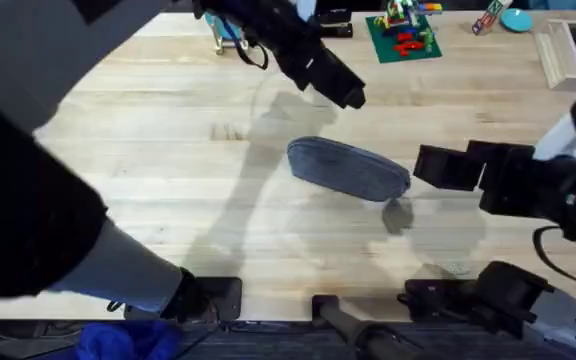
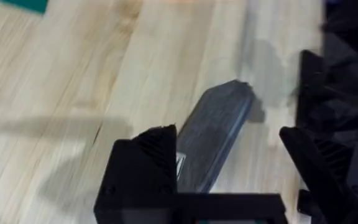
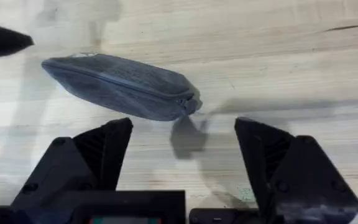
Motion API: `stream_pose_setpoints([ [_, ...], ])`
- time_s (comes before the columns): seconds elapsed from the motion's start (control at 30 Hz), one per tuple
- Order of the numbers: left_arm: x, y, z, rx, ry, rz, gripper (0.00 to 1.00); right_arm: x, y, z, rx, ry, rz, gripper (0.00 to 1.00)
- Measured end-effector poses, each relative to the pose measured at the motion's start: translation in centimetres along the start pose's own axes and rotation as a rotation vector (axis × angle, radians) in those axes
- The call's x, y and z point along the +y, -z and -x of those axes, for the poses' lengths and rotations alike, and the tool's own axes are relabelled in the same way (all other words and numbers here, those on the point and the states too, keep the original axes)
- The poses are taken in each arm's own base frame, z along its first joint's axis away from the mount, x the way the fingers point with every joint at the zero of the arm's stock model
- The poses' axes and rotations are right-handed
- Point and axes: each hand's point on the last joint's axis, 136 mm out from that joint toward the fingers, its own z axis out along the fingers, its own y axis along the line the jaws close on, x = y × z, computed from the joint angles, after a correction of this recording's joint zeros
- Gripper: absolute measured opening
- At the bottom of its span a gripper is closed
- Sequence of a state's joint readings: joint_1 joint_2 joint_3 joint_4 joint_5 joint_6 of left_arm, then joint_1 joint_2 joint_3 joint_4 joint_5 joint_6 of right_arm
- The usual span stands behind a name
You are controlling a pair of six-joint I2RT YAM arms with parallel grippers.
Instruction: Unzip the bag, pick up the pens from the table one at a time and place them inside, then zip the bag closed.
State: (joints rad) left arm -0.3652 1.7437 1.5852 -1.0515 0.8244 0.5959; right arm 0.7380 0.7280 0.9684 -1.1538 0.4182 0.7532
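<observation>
Currently the bag (image 1: 349, 168) lies zipped mid-table (image 1: 168, 150), free of both arms; right gripper (image 3: 185, 163) spread wide just beside its pull-tab end, left gripper (image 2: 229, 171) equally wide above, probably withdrawing post-closure.

The left arm rises large and dark from the near left corner of the surface and stretches toward the far edge, its black two-finger left gripper (image 1: 343, 90) hanging past the middle. In the left wrist view its black fingers (image 2: 145, 168) stand spread, nothing between them. The right arm reaches in from the right edge, its black right gripper (image 1: 438, 165) pointing leftward, jaws parted wide, the fingers (image 3: 104, 152) gripping nothing.
</observation>
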Motion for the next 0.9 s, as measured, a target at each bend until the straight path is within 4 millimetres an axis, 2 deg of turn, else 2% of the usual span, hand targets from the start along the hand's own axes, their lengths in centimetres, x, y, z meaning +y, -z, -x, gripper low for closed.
stream_pose_setpoints([
  [0.1,-0.3,0.4,0.0,0.047,0.039,0.099,0.997,0.0,0.0,0.0,0.000,0.002,0.000,0.995],
  [0.23,-1.9,2.3,0.1,0.079,0.099,0.242,0.997,0.0,0.0,0.0,0.000,0.003,0.000,0.995],
  [0.27,-3.5,4.2,-0.7,0.108,0.172,0.340,0.997,-0.1,0.2,0.0,0.004,0.005,-0.003,0.996],
  [0.5,-6.1,8.0,-5.8,0.247,0.442,0.575,0.996,-1.2,2.0,-0.2,0.032,0.061,-0.028,0.996],
  [0.73,-8.9,10.0,-9.4,0.355,0.566,0.684,0.996,-3.1,4.0,-0.9,0.084,0.107,-0.072,0.996],
  [0.9,-10.7,10.5,-10.7,0.393,0.620,0.711,0.997,-3.8,5.4,-1.0,0.099,0.130,-0.081,0.996],
])
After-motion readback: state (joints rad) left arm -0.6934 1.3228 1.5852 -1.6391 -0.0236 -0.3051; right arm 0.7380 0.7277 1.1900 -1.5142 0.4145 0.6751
